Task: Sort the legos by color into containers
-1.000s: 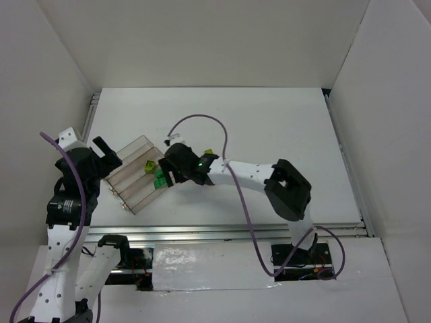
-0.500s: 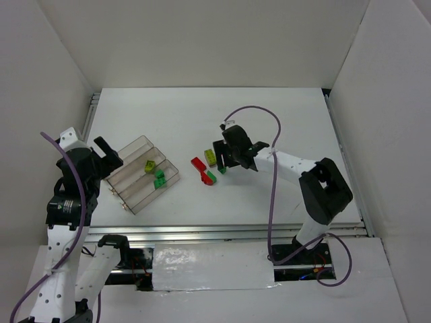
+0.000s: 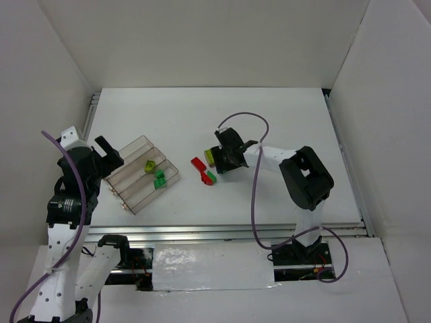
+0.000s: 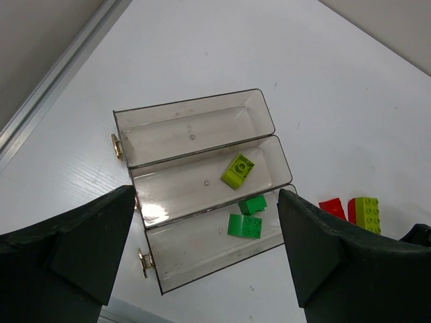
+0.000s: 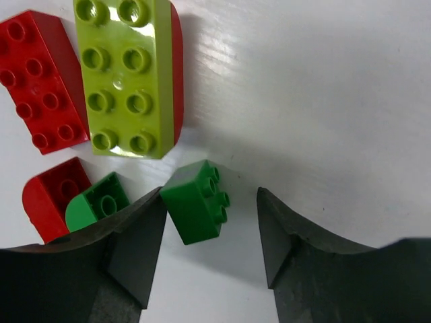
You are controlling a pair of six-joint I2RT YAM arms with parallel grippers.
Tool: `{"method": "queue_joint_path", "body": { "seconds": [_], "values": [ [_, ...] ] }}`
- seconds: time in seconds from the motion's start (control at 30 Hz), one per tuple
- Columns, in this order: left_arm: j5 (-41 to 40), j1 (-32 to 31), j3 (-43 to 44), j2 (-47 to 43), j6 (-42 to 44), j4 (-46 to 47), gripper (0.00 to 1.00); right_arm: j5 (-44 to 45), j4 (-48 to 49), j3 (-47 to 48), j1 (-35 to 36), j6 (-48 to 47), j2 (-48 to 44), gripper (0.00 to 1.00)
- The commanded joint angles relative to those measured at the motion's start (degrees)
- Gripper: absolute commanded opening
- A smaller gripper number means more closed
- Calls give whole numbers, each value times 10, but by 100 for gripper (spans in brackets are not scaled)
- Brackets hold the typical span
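Three legos (image 4: 238, 170) are sorted in the containers (image 4: 188, 104): one yellow-green, two green. Red bricks (image 5: 47, 81) and yellow-green brick (image 5: 124, 74) are left on tabletop (image 5: 323, 81). Green brick (image 5: 199, 208) is straddled by right tool (image 5: 210, 219), jaws apart, ungripped. Left tool (image 4: 205, 196) is spread wide.

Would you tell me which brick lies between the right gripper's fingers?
The green brick tipped sideways; the red bricks and yellow-green brick lie beyond the fingers.
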Motion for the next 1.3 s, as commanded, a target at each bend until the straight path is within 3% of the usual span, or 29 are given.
{"method": "queue_joint_path", "body": {
  "seconds": [0.0,0.07,0.2,0.37,0.43,0.5,0.6,0.73,0.93,1.0,1.13,1.27],
  "values": [
    [11,4,1,3,15,29,100,-5,8,35,-1,-12,21,60],
    [12,4,1,4,16,28,99,1,9,45,-1,-13,32,53],
    [12,4,1,5,17,30,99,40,-7,50,-1,6,20,20],
    [15,4,1,5,16,30,99,113,-70,20,15,96,-94,18],
    [15,5,5,6,15,28,99,103,-52,3,41,113,-160,19],
    [15,7,5,8,14,28,100,25,-5,8,83,102,-176,20],
    [10,13,5,7,10,25,100,-40,48,59,130,109,-131,20],
    [5,13,4,5,8,24,99,-45,39,176,181,110,-27,21],
    [0,13,3,-4,6,23,99,-30,-20,348,207,112,108,26],
    [6,13,3,-8,8,25,99,-29,-40,381,208,113,138,33],
    [10,13,4,-9,10,25,100,-29,-63,413,207,108,164,67],
    [14,13,2,-10,11,26,99,-6,-77,434,207,104,158,73]
  ]
}}
